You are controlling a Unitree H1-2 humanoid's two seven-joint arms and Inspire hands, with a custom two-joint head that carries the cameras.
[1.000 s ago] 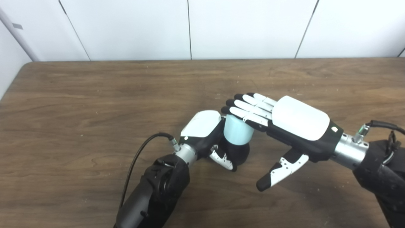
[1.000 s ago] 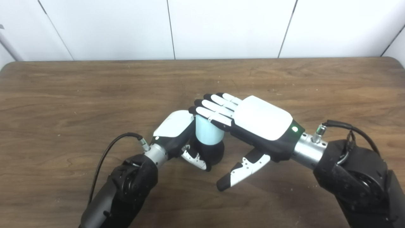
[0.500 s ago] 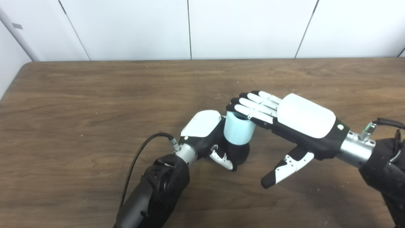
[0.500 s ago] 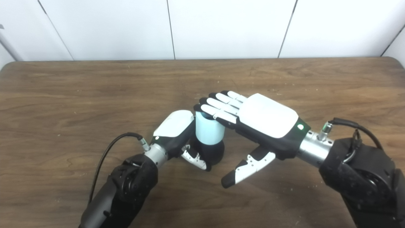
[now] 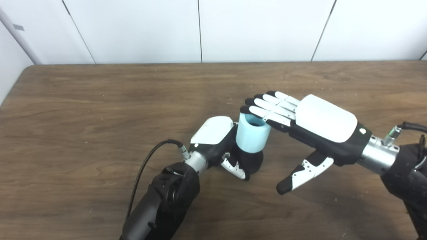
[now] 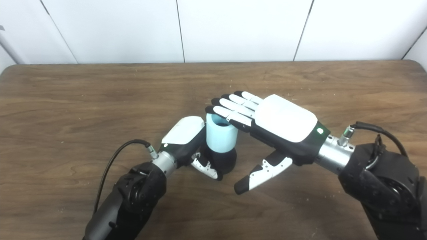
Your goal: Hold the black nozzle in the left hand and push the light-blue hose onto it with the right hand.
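Observation:
A short light-blue hose (image 5: 252,136) stands upright on the black nozzle (image 5: 251,162), its open top showing. My left hand (image 5: 220,143) is shut on the black nozzle, thumb wrapped across its front, resting on the wooden table (image 5: 100,106). My right hand (image 5: 310,128) hovers open and flat, palm down, to the right of the hose. Its fingertips (image 5: 248,108) reach over the rim of the hose's far left side, and whether they touch it I cannot tell. The right thumb (image 5: 300,173) hangs down, apart from everything.
White wall panels (image 5: 200,30) stand behind the table's far edge. A black cable (image 5: 146,166) loops out from my left wrist over the tabletop. Small pale crumbs dot the wood on the right.
My right hand has risen and drawn back to the right, uncovering the hose's open top. The left hand, nozzle and hose have stayed put.

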